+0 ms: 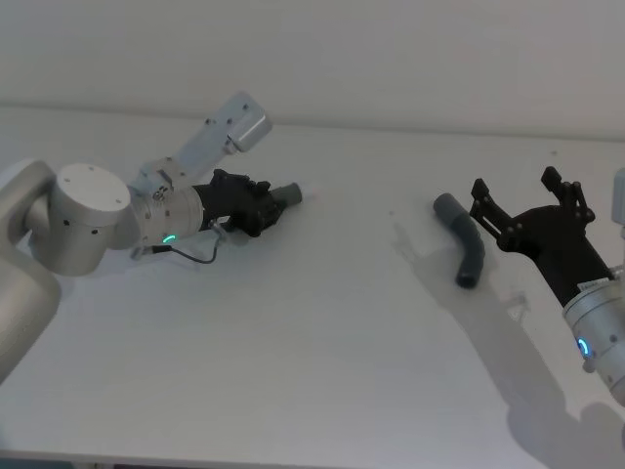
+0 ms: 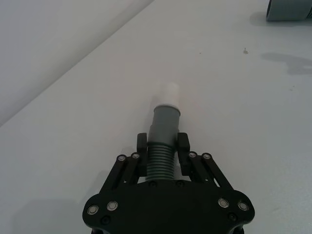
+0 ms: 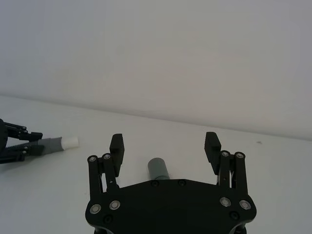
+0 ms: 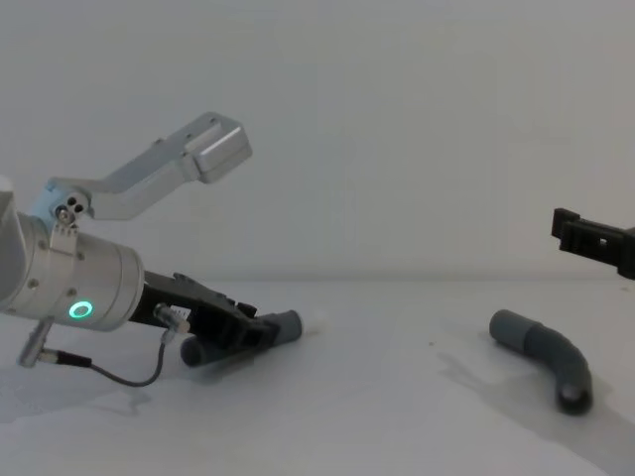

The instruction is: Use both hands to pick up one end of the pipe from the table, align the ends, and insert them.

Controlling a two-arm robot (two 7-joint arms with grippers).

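**Two-arm pipe assembly, early stage.** Left gripper (image 2: 163, 146), towards the far left of the table (image 1: 322, 342), is clamped on the corrugated body of the first hose piece (image 2: 162, 163). Its grey cuff (image 2: 166, 119) and white tube (image 2: 170, 91) project beyond the fingers, pointing towards the table's right side. The piece sits low; whether it clears the surface cannot be told. Right gripper (image 1: 516, 184), jaws spread wide and empty, hovers above and just beside the second hose piece (image 1: 467, 239). That piece lies curved on the table near the right edge, untouched. Judged progress: one piece is grasped; the second grasp, alignment of the cuffs and insertion are left.
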